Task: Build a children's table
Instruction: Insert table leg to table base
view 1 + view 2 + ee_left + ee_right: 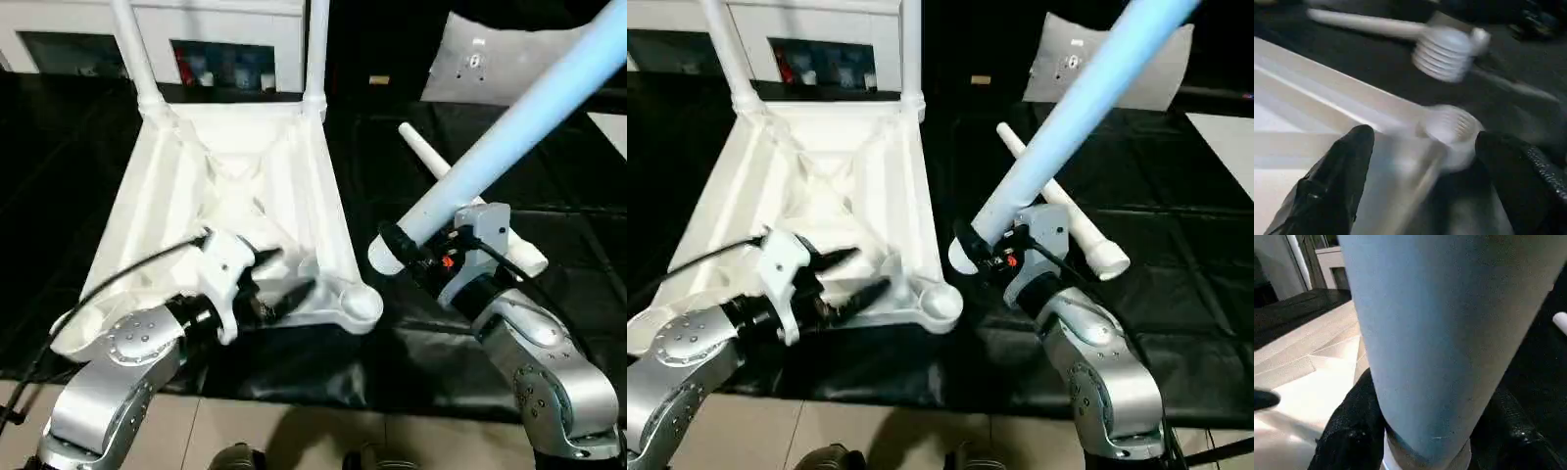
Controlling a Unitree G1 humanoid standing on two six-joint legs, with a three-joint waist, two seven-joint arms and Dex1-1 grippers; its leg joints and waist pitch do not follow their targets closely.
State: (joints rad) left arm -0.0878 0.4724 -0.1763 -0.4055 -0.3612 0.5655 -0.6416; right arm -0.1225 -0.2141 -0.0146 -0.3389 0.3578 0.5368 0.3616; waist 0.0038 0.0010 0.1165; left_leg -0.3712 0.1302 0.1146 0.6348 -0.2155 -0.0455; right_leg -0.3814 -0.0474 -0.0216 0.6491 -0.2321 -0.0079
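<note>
Right claw [409, 247] gripping leg [509, 137], left claw [854, 277] spread

Two upright legs [315, 49] cut off by the top edge, held leg's [509, 137] far end out of frame, table top's [245, 186] near edge behind the left claw [284, 274], corner socket [1452, 129] motion-blurred, cabinet contents illegible

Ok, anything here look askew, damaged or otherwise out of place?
Nothing stands out. The table top lies underside up with two legs seated in its far sockets, the right gripper holds a third leg, and a fourth leg lies on the black cover.
</note>
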